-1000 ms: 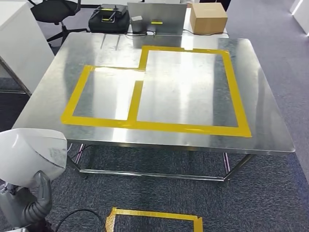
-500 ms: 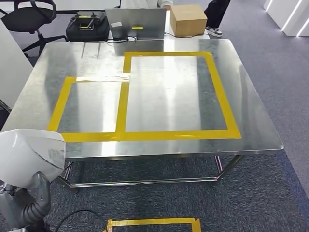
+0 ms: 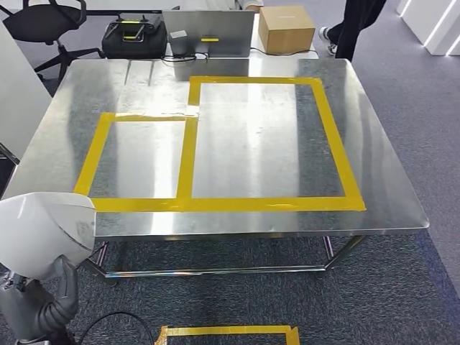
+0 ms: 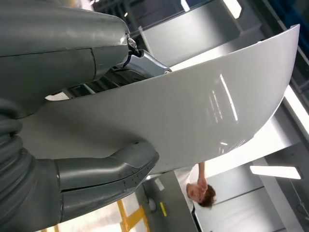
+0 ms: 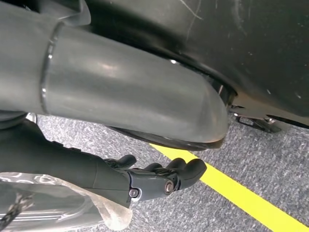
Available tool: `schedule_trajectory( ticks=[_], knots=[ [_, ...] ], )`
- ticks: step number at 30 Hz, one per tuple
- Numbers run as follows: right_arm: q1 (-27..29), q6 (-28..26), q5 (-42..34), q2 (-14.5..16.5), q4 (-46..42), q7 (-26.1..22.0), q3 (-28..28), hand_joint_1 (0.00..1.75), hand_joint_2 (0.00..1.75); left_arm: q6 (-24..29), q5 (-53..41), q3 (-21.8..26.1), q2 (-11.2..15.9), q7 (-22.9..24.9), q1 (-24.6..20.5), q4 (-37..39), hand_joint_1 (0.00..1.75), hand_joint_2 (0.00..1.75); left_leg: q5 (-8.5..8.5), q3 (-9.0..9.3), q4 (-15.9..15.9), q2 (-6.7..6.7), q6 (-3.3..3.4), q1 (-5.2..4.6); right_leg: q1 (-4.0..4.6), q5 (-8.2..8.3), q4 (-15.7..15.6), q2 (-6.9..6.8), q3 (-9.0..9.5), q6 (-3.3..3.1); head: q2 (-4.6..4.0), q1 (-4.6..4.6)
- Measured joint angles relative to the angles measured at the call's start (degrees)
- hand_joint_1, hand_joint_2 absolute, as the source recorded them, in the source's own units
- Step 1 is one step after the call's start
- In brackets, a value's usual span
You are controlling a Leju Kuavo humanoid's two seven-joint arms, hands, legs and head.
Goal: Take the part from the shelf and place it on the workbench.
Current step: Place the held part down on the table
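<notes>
L hand point(image 3: 40, 305) grips 1 white curved part point(image 3: 46, 233), low by the near-left corner of the workbench point(image 3: 379, 151); thumb and fingers clamp its edge in the left wrist view. Vs 1 s ago the whole view has shifted: camera moved, bench now squarer ahead, so approach looks nearly done, placement pending. On bench: 2 yellow tape frames point(image 3: 187, 154). Far edge: 1 black case point(image 3: 134, 36), 1 laptop point(image 3: 211, 32), 1 cardboard box point(image 3: 286, 29). R hand point(image 5: 160, 176) hangs over the floor, fingers part-curled, holding nothing

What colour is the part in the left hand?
White and glossy; the part shows best in the left wrist view, gripped by the left hand.
</notes>
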Motion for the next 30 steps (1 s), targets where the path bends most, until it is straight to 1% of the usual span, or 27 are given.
schedule_trajectory(
  ticks=[2,4,8,10,12,14,17,20,23,26,28,30],
  knots=[
    [-0.1,0.4,0.3,0.0,0.0,0.4,0.0,0.00,0.00,1.8,-5.2,0.1,0.3,0.6,-0.1,0.0,1.75,1.75,0.00,0.06,-0.1,0.00,0.00,0.01,0.01,0.00,0.0,-0.01,0.00,0.00,0.00,0.00],
    [-0.1,0.9,0.6,0.0,0.0,0.7,0.0,0.00,0.00,3.0,-12.5,0.9,0.5,1.6,-0.3,0.0,1.75,1.75,0.02,0.14,-0.2,0.00,-0.02,0.01,0.02,0.00,0.0,-0.01,0.01,0.00,0.00,-0.01],
    [-0.3,2.1,1.4,0.0,0.0,1.4,0.0,0.00,0.00,3.6,-26.5,4.9,0.9,3.7,-1.4,0.0,1.75,1.75,0.12,0.31,-0.4,0.00,-0.16,0.02,0.02,0.00,0.0,-0.03,0.04,-0.01,0.00,0.00],
    [-0.4,2.6,1.8,0.0,0.0,1.6,0.0,0.00,0.00,3.6,-31.5,7.4,1.8,5.4,-3.0,0.2,1.75,1.75,0.19,0.37,-0.5,-0.02,-0.27,0.02,0.03,0.01,0.0,-0.06,0.04,-0.02,0.00,-0.01],
    [-0.4,3.2,2.4,0.0,0.0,1.6,0.1,0.00,0.00,3.7,-35.4,9.4,3.4,7.6,-5.6,1.0,1.75,1.75,0.28,0.43,-0.6,-0.08,-0.37,0.03,0.03,0.03,0.0,-0.12,0.05,-0.06,0.00,-0.02],
    [-0.5,4.1,3.2,0.0,0.0,1.5,0.3,0.00,0.00,3.6,-38.7,10.6,6.1,10.4,-9.4,3.4,1.75,1.75,0.39,0.45,-0.6,-0.19,-0.42,0.03,0.04,0.07,0.0,-0.22,0.05,-0.11,0.00,-0.02],
    [-0.7,5.2,4.5,-0.2,0.0,1.5,0.8,0.00,0.00,2.4,-42.3,11.0,10.4,14.3,-17.0,9.5,1.75,1.75,0.57,0.46,-0.7,-0.31,-0.50,0.05,0.06,0.13,0.1,-0.32,0.04,-0.21,0.00,-0.03],
    [-0.8,5.6,5.4,-0.3,0.0,1.6,1.4,0.00,0.00,-0.2,-43.3,10.1,12.8,16.3,-25.2,16.9,1.75,1.75,0.69,0.46,-0.7,-0.35,-0.61,0.11,0.11,0.24,0.1,-0.34,0.03,-0.30,0.00,-0.01],
    [-1.0,6.3,6.4,-0.5,0.0,2.2,1.9,0.00,0.00,-3.0,-43.6,8.0,13.8,17.9,-33.9,25.9,1.75,1.75,0.75,0.45,-0.7,-0.36,-0.63,0.12,0.12,0.32,0.1,-0.33,0.05,-0.29,0.00,0.00],
    [-1.2,7.1,7.2,-0.6,0.0,2.7,2.5,0.00,0.00,-5.6,-44.7,5.2,13.8,19.4,-41.4,34.0,1.75,1.75,0.77,0.45,-0.7,-0.36,-0.62,0.12,0.12,0.37,0.1,-0.30,0.06,-0.28,0.00,-0.01],
    [-1.3,7.4,7.5,-0.7,0.0,2.9,2.9,0.00,0.00,-6.5,-45.4,3.2,13.6,20.2,-45.3,38.7,1.75,1.75,0.77,0.45,-0.7,-0.35,-0.61,0.12,0.10,0.39,0.1,-0.26,0.06,-0.26,0.00,0.00],
    [-1.3,7.5,7.6,-0.8,0.0,3.0,3.1,0.00,0.00,-6.8,-45.7,1.7,13.4,20.5,-47.8,42.1,1.75,1.75,0.77,0.45,-0.7,-0.31,-0.61,0.11,0.09,0.39,0.1,-0.19,0.03,-0.26,0.00,0.00]
  ],
)
